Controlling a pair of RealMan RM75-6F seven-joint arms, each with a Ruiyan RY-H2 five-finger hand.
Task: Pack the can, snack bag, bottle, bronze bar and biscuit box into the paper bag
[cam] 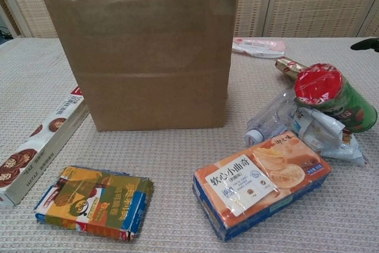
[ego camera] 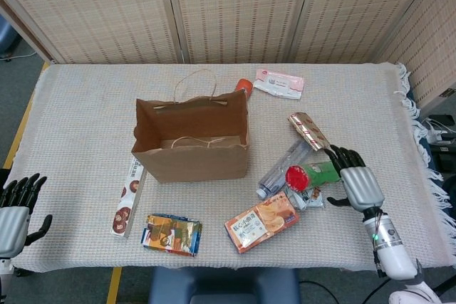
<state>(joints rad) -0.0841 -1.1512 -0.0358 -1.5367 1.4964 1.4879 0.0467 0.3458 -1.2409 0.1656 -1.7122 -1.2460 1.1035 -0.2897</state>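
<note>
The brown paper bag (ego camera: pixel 189 149) (cam: pixel 142 57) stands open and upright in the middle of the table. To its right lies a green can with a red lid (ego camera: pixel 311 174) (cam: pixel 331 95), on its side. A clear bottle (ego camera: pixel 280 169) (cam: pixel 272 115) and the bronze bar (ego camera: pixel 308 131) (cam: pixel 289 66) lie next to it. The orange biscuit box (ego camera: pixel 261 221) (cam: pixel 260 183) and a colourful snack bag (ego camera: pixel 172 234) (cam: pixel 93 202) lie near the front edge. My right hand (ego camera: pixel 354 178) hovers at the can's right end, fingers spread and holding nothing; one fingertip (cam: pixel 365 44) shows in the chest view. My left hand (ego camera: pixel 14 208) stays open off the table's left front corner.
A long cookie box (ego camera: pixel 128 197) (cam: pixel 37 145) lies left of the bag. A pink-and-white packet (ego camera: pixel 278 82) (cam: pixel 259 47) and a small orange item (ego camera: pixel 244 86) sit behind the bag. A small white-and-blue packet (ego camera: pixel 312 196) lies under the can. Woven screens close off the back.
</note>
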